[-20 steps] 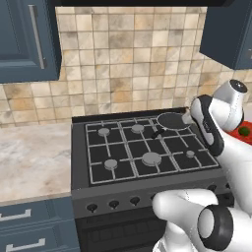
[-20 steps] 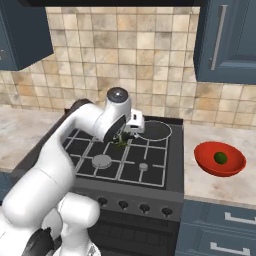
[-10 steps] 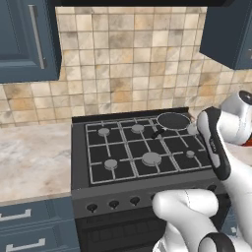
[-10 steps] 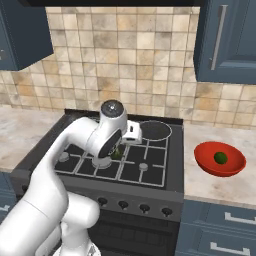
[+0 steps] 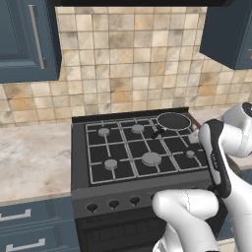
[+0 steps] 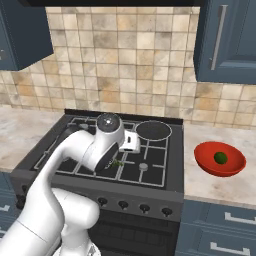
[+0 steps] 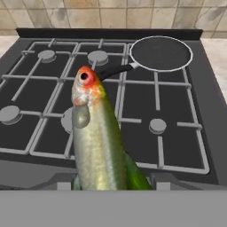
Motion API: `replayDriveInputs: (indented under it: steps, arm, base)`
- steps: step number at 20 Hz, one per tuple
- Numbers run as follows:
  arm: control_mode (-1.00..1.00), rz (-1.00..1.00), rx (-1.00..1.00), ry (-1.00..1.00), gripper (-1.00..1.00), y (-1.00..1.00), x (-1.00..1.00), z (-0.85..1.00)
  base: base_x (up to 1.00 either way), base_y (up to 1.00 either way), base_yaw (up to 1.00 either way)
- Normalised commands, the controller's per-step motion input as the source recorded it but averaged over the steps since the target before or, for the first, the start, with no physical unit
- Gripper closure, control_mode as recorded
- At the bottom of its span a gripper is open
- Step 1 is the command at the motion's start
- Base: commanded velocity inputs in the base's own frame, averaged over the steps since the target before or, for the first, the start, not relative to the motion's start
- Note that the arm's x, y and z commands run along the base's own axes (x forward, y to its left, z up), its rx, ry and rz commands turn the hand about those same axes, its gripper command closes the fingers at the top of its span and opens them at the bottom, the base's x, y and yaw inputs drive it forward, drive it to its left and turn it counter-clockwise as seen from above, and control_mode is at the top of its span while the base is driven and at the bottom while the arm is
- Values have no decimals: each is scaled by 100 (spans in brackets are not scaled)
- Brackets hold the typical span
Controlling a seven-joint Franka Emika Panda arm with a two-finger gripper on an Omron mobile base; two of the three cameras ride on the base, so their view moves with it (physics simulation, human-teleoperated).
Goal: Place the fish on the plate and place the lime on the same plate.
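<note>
I am carrying the fish (image 7: 99, 146), clamped in the closed gripper (image 7: 106, 184) above the stove (image 7: 186, 133), and judging I next need the plate, with the lime (image 6: 220, 158) waiting in the red bowl (image 6: 207, 162) at three o'clock.

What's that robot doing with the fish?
The white robot arm's end effector is holding the fish up over the stove. The fish pokes out in front of the hand camera, head first. A dark pan sits on the back burner. The lime is sitting in a red bowl on the counter beside the stove.
</note>
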Motion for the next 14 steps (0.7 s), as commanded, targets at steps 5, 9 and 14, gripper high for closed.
replayDriveInputs:
  steps: [5,9,14]
  arm:
    - [100,0,0,0,100,0,0,0]
    - [100,0,0,0,100,0,0,0]
    - [100,0,0,0,100,0,0,0]
  base:
    - [-3,0,0]
    - [-40,0,1]
    - [-50,0,2]
